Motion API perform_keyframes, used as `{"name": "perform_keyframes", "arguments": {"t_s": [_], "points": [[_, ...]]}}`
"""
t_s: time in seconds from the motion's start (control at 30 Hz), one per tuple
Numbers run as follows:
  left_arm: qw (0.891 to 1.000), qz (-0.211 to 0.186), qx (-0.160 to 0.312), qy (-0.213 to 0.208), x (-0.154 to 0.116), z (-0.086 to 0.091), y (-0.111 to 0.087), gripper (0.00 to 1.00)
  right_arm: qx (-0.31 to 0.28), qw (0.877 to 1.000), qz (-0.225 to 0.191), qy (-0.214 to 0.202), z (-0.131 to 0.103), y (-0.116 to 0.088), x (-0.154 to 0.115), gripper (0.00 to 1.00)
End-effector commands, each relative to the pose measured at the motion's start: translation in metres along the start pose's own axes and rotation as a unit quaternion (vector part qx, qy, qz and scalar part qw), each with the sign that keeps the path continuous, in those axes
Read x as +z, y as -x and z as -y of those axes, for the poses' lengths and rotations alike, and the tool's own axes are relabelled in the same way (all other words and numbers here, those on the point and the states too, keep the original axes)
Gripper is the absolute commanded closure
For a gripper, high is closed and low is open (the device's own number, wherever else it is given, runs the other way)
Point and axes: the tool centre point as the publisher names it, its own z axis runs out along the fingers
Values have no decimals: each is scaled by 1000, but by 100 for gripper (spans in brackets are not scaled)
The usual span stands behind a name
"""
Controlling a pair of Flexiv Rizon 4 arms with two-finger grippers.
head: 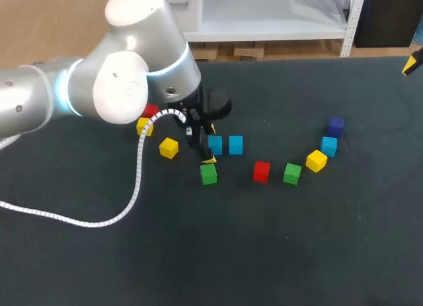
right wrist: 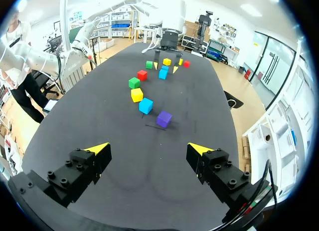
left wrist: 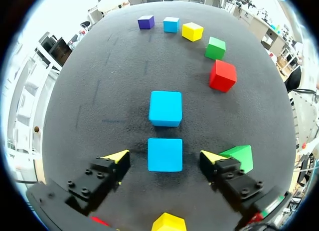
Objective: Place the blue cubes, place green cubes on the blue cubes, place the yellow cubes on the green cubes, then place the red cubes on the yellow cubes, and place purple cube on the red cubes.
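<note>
**Blue cube sits between the left gripper's spread fingers**

Blue is the colour of the landmark: the near blue cube [left wrist: 165, 154] rests on the dark tabletop [head: 277, 253], squarely between the two fingers of the left gripper [left wrist: 164, 157]. Those fingers stand apart, one on either side of it with a gap showing on both sides, so nothing is held. Just beyond the near blue cube, straight ahead along the fingers and separated by a narrow strip of tabletop, lies the second blue cube [left wrist: 165, 108]. Just beside the near blue cube, on the outer side of one finger, sits the near green cube [left wrist: 240, 156]. Behind it, under the gripper, is the rear yellow cube [left wrist: 169, 223]. The head view shows the hindmost yellow cube [head: 145, 126] and the rear red cube [head: 150, 111] further back from it, partly hidden by the left arm [head: 99, 75].

Well ahead of the near blue cube, past the second one, a curved row runs away from it: the far red cube [left wrist: 222, 76], the far green cube [left wrist: 215, 48], the far yellow cube [left wrist: 192, 31], the third blue cube [left wrist: 171, 24] and, farthest off, the purple cube [left wrist: 146, 22]. Every cube lies singly on the tabletop.

The right gripper [right wrist: 148, 149] hangs well apart from the near blue cube, beyond the purple end of the row, its fingers spread wide and holding nothing
</note>
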Motion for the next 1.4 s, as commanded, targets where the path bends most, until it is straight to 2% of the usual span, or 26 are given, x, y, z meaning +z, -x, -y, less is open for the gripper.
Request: {"name": "perform_keyframes", "arguments": {"t_s": [0.03,0.33,0.47,0.5,0.6,0.7,0.93,1.03,1.27,1.4], "points": [[1000,0,-8,7,-11,-2,-3,0,0,1000,0,0,0,0,0,0],[998,22,-34,43,-62,-4,-20,0,0,1000,0,0,0,0,0,0],[997,52,-41,43,-88,3,-30,0,0,1000,0,0,0,0,0,0],[996,74,-45,38,-97,6,-34,0,0,1000,0,0,0,0,0,0],[992,105,-52,36,-114,14,-43,0,0,1000,0,0,0,0,0,0],[989,129,-60,32,-133,24,-56,0,0,1000,0,0,0,0,0,0],[988,146,-42,13,-173,44,-89,0,0,1000,0,0,0,0,0,0],[986,165,-36,5,-185,49,-105,0,0,1000,0,0,0,0,0,0],[981,184,-61,17,-205,51,-144,0,0,1000,0,0,0,0,0,0],[981,185,-58,14,-208,51,-159,0,0,1000,0,0,0,0,0,0]]}}
